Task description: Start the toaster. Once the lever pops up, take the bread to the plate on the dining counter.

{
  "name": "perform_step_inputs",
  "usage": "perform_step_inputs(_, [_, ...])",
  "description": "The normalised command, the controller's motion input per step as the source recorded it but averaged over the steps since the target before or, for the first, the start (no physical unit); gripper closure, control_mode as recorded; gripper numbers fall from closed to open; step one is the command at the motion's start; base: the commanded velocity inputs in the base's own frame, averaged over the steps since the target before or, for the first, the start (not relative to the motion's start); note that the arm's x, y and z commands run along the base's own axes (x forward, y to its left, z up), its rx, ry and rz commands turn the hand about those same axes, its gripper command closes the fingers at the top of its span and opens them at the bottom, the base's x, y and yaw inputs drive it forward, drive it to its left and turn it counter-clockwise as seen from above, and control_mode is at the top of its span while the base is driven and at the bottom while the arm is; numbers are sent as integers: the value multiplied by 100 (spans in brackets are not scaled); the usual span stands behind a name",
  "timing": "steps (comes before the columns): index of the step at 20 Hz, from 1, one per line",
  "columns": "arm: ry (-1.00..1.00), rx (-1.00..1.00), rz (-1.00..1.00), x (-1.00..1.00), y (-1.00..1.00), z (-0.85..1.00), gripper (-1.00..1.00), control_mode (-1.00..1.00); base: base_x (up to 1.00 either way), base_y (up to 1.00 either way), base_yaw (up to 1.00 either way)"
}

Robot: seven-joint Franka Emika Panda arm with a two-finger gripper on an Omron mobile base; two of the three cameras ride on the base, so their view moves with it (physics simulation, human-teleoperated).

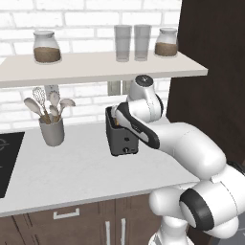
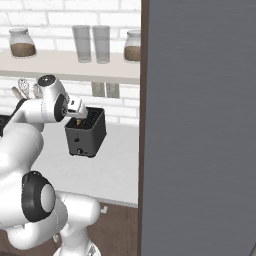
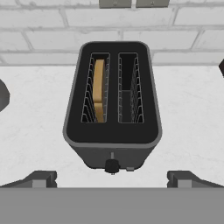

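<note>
The dark grey toaster (image 3: 112, 131) stands on the white kitchen counter (image 1: 72, 172) against the brick wall, its round knob (image 3: 112, 166) low on the front. The tan bread (image 3: 99, 89) stands on edge in the left slot; the right slot is empty. My gripper (image 3: 113, 180) hangs open just above the toaster's front end, fingertips (image 3: 41, 178) spread wider than the toaster and touching nothing. From the right base view the hand (image 2: 76, 107) sits over the toaster (image 2: 86, 134). The plate and the dining counter are out of view.
A grey utensil cup (image 1: 51, 130) stands left of the toaster, with a black cooktop (image 1: 7, 162) beyond it. A shelf (image 1: 95, 67) with jars and glasses runs overhead. A tall dark cabinet (image 1: 210, 62) closes off the right side.
</note>
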Motion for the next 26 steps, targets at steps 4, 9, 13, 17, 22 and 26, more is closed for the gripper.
perform_step_inputs(4, [0, 0, 0, 0, 0, 0, -100, -100, 0, 0, 0])
perform_step_inputs(9, [0, 0, 0, 0, 0, 0, -100, -100, 0, 0, 0])
perform_step_inputs(13, [0, 0, 0, 0, 0, 0, -100, -100, 0, 0, 0])
perform_step_inputs(17, [0, 0, 0, 0, 0, 0, -100, -100, 0, 0, 0])
perform_step_inputs(22, [0, 0, 0, 0, 0, 0, -100, -100, 0, 0, 0])
perform_step_inputs(26, [0, 0, 0, 0, 0, 0, -100, -100, 0, 0, 0])
